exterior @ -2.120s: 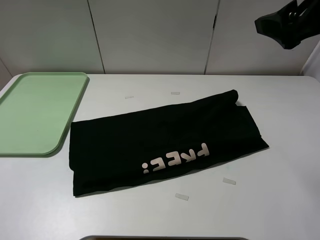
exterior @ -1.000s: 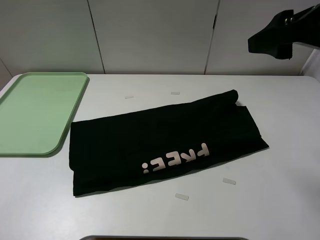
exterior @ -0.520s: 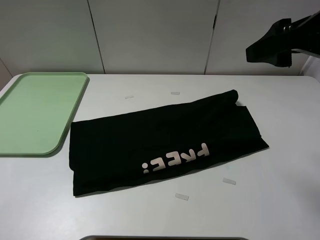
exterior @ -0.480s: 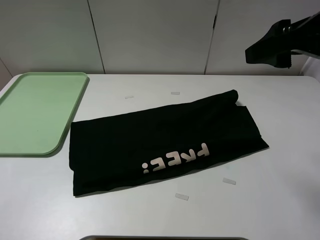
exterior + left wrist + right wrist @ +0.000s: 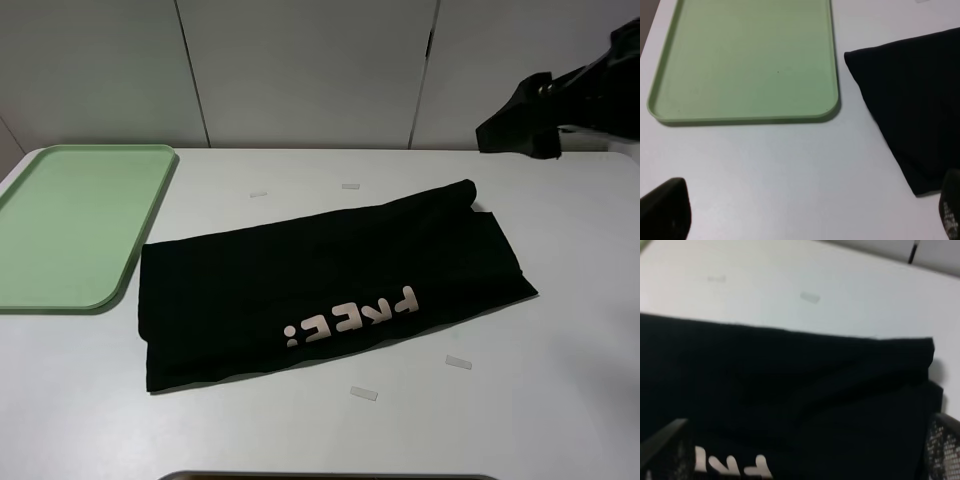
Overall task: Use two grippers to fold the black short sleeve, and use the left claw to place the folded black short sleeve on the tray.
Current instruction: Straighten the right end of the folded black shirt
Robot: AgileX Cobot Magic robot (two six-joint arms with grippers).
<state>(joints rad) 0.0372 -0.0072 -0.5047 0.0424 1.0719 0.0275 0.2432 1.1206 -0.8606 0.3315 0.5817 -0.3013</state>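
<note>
The black short sleeve (image 5: 330, 285) lies folded into a long slanted band in the middle of the white table, with pale "FREE!" letters (image 5: 350, 315) near its front edge. The pale-green tray (image 5: 70, 220) rests flat at the far left with nothing on it. My right gripper (image 5: 515, 128) hovers high above the table beyond the shirt's right end; its wrist view shows the shirt (image 5: 790, 390) below open fingers (image 5: 942, 445). My left gripper (image 5: 807, 215) is open above bare table, between the tray (image 5: 745, 60) and the shirt's corner (image 5: 915, 100). The exterior high view leaves it out.
Small pale tape marks dot the table: two behind the shirt (image 5: 350, 186) (image 5: 258, 194) and two in front (image 5: 458, 362) (image 5: 364, 394). A grey panelled wall stands behind the table. A dark edge (image 5: 330, 476) shows at the table's front.
My right arm has come down and moved left, toward the shirt's right end. The shirt and the tray have not moved.
</note>
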